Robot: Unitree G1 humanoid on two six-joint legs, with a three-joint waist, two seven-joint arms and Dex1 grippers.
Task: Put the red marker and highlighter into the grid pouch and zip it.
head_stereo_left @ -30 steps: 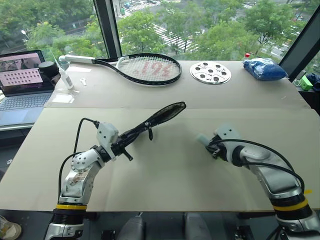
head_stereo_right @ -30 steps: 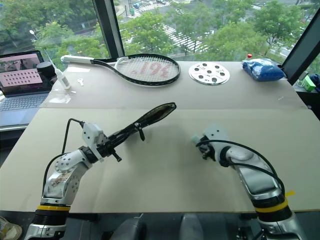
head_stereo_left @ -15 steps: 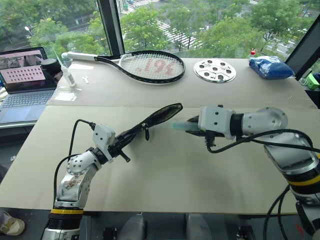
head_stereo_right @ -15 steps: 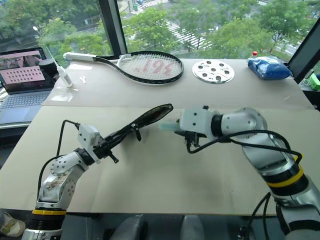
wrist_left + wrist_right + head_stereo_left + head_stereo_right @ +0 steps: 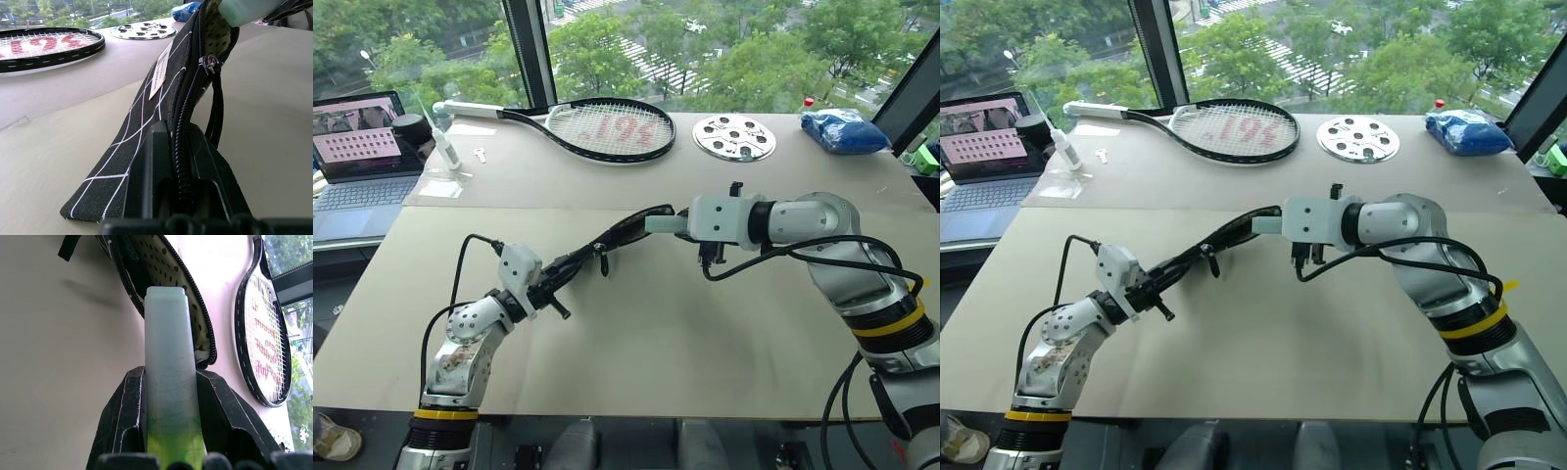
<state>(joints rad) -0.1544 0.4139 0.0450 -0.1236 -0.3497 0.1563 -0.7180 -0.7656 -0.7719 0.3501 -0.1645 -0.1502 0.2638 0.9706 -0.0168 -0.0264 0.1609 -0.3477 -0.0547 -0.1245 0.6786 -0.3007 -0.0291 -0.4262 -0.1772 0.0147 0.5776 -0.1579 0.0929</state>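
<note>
My left gripper is shut on the near end of the grid pouch, a black fabric pouch with white grid lines. It holds the pouch edge-up above the table, slanting away with the far end unzipped and gaping. The zipper pull hangs beside that opening. My right gripper is shut on the highlighter, pale green and translucent. The highlighter's free end sits right at the pouch's open mouth. The red marker is out of view.
At the back of the table lie a tennis racket, a white perforated disc and a blue bag. A laptop and a small white bottle stand at the back left.
My right gripper has risen off the table, rolled its wrist and carried the highlighter left to the pouch's open end. The left gripper and pouch have stayed put.
</note>
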